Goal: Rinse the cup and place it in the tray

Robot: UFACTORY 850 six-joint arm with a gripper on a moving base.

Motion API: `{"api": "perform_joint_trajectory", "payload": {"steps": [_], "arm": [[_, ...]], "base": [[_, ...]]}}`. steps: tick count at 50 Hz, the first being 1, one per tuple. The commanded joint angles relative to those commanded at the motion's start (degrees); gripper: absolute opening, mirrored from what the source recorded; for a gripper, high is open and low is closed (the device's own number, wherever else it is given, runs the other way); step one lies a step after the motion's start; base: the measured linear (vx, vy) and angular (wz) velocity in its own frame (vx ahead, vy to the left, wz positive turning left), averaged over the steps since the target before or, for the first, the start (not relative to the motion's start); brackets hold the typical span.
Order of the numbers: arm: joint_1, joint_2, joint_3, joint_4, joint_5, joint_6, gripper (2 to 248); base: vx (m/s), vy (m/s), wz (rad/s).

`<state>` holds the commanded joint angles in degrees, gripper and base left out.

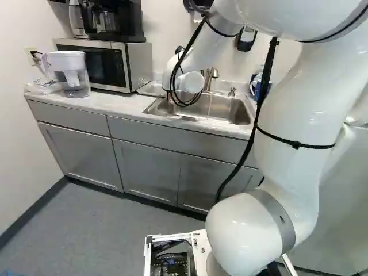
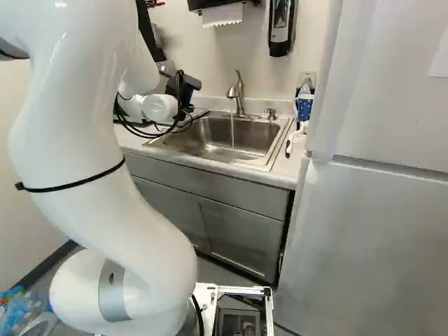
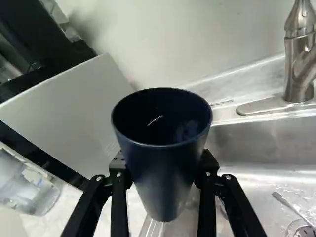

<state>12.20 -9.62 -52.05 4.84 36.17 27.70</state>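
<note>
Cup [image 3: 165,180], dark blue and tapered, is clamped between the two fingers of the gripper [image 3: 162,168], one on each side. Mouth is up and leans toward the wrist camera, with a pale streak inside. In the wrist view it shows in front of the edge of the sink [image 2: 210,143] nearest the microwave [image 1: 135,64]; exact height can't be told. Base views: wrist is by that same side of the sink, cup can't be made out.

Faucet [image 2: 239,94] stands at the sink's back edge, a thin stream of water [image 2: 232,131] falling into the basin. Spoon [image 3: 286,201] lies in the sink near the drain [image 3: 304,231]. Soap pump [image 2: 271,113] is just beside the faucet, on the side toward the fridge [image 2: 371,245].

Left part of the tabletop [image 1: 106,102] in the left base view: pitcher [image 1: 73,80] with white lid and handle, just beside the microwave, which has a coffee maker [image 1: 126,20] on top. Right base view: blue dotted container [image 2: 304,105] near the tabletop's right end, by the fridge; black soap dispenser [image 2: 280,29] on the wall above
</note>
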Motion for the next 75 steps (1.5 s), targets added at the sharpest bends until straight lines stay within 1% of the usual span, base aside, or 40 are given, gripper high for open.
{"api": "perform_joint_trajectory", "payload": {"steps": [75], "arm": [[0.0, 0.0, 0.0, 0.0, 0.0, 45.2, 125]], "base": [[0.0, 0.0, 0.0]]}}
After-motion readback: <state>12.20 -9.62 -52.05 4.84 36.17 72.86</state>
